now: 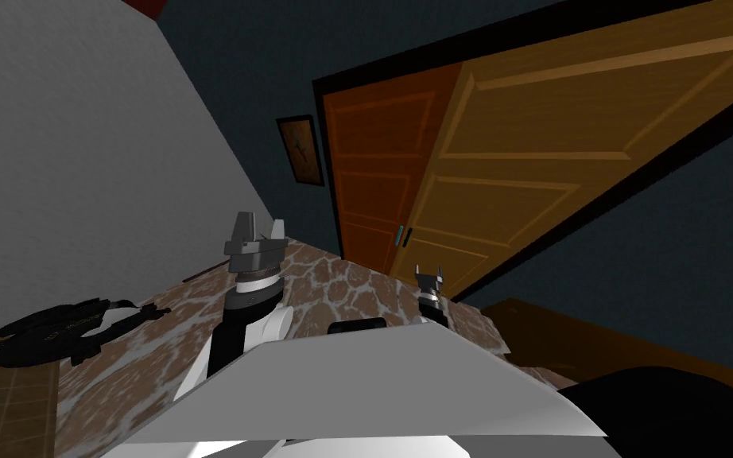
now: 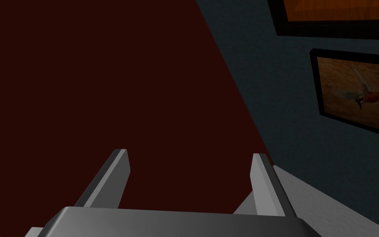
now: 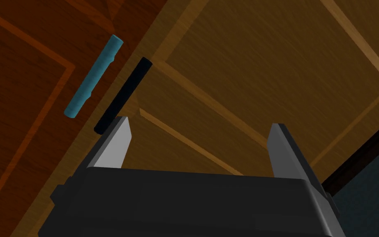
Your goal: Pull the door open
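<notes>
A double door fills the dark wall ahead: a reddish-brown left leaf (image 1: 373, 167) and a lighter wood right leaf (image 1: 532, 151). Where they meet, a teal bar handle (image 3: 94, 76) sits on the reddish leaf and a black bar handle (image 3: 123, 95) on the lighter leaf. My right gripper (image 3: 199, 123) is open a short way in front of the lighter leaf, apart from it. One of its fingertips lies just below the black handle's lower end, and nothing is between the fingers. My left gripper (image 1: 257, 230) is raised to the left of the door, open and empty.
A framed picture (image 1: 301, 149) hangs on the dark wall left of the door. A grey wall (image 1: 79, 159) runs along my left. A black object (image 1: 63, 330) lies on the stone-patterned floor (image 1: 341, 286) at the left. A low brown piece of furniture (image 1: 595, 342) stands at the right.
</notes>
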Controlling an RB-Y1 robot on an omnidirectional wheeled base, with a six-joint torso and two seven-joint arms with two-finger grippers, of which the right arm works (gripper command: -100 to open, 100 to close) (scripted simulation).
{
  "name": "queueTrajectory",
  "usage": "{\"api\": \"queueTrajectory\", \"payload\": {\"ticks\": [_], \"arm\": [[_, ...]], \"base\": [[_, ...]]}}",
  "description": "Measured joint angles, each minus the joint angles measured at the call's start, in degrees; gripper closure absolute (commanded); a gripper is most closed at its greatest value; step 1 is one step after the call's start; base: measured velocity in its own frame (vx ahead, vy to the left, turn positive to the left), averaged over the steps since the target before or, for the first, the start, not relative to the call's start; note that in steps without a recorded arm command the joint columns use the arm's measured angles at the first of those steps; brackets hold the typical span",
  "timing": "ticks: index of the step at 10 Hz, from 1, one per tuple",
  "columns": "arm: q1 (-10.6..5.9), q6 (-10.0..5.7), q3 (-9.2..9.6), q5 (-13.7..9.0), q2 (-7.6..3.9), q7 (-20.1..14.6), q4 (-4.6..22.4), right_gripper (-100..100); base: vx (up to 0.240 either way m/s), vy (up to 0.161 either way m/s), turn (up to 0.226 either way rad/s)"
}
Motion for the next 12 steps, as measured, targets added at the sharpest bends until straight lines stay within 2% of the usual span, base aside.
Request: {"api": "queueTrajectory", "payload": {"ticks": [2, 3, 6, 12], "arm": [[-0.37, -0.21, -0.09, -1.81, 0.35, -2.21, 1.72, -100], [-0.59, -0.94, 0.06, -2.57, 0.44, -3.47, 3.48, -100], [-0.33, -1.98, -0.17, -5.35, 0.09, -7.64, 6.31, -100], [-0.92, -4.19, -0.24, -10.18, 0.52, -14.67, 12.58, -100]], "base": [[0.094, -0.053, 0.154], [0.088, -0.049, 0.152], [0.075, -0.055, 0.128], [0.081, -0.061, 0.128]]}}
